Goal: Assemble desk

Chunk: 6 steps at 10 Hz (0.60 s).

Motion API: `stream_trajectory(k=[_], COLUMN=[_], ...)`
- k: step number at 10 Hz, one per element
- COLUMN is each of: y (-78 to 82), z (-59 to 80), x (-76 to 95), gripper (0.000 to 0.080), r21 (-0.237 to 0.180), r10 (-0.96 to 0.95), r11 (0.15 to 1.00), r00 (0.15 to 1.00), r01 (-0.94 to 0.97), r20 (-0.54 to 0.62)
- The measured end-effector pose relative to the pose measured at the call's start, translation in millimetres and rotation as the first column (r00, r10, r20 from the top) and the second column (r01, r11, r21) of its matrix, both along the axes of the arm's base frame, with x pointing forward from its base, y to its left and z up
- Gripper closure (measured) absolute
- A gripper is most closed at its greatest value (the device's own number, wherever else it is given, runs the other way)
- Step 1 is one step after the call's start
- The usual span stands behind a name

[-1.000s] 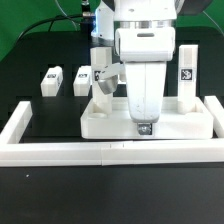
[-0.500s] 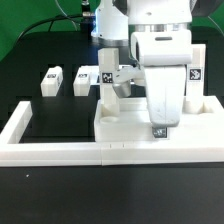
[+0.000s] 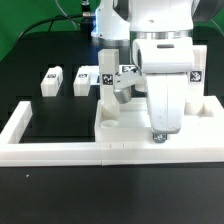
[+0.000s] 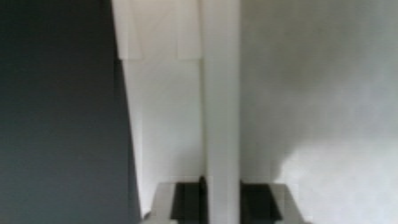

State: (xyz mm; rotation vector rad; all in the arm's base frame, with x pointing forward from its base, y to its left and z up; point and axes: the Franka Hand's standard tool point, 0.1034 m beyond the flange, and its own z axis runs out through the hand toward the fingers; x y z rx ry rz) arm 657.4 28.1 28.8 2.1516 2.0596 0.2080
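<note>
The white desk top [image 3: 125, 128] lies against the front stretch of the border wall. One tagged white leg [image 3: 105, 88] stands upright at its back left corner. Another leg [image 3: 197, 70] stands upright at its back right, partly hidden by the arm. My gripper [image 3: 157, 134] points straight down at the top's front rim. In the wrist view the gripper [image 4: 219, 205] has its dark pads [image 4: 178, 205] on both sides of the thin white rim [image 4: 217, 100], shut on it. Two loose legs [image 3: 50, 79] [image 3: 83, 78] lie on the black table at the exterior view's left.
The long low white U-shaped border wall [image 3: 60, 150] runs along the front and up both sides. Its left arm [image 3: 20, 118] encloses bare black table beside the desk top. Cables and the arm's base stand at the back.
My gripper has slid toward the exterior view's right, and the desk top with both upright legs has moved right with it. The two loose legs have not moved.
</note>
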Motion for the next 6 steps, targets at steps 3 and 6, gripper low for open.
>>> stream_trajectory(k=[3,6], y=[0.0,0.0], z=[0.0,0.0], x=[0.0,0.0], gripper=[0.0735,0.0417], r21=[0.0,0.0], r10=[0.0,0.0], r11=[1.0,1.0], r00=[1.0,1.0], r01=[0.0,0.0], r20=[0.0,0.0])
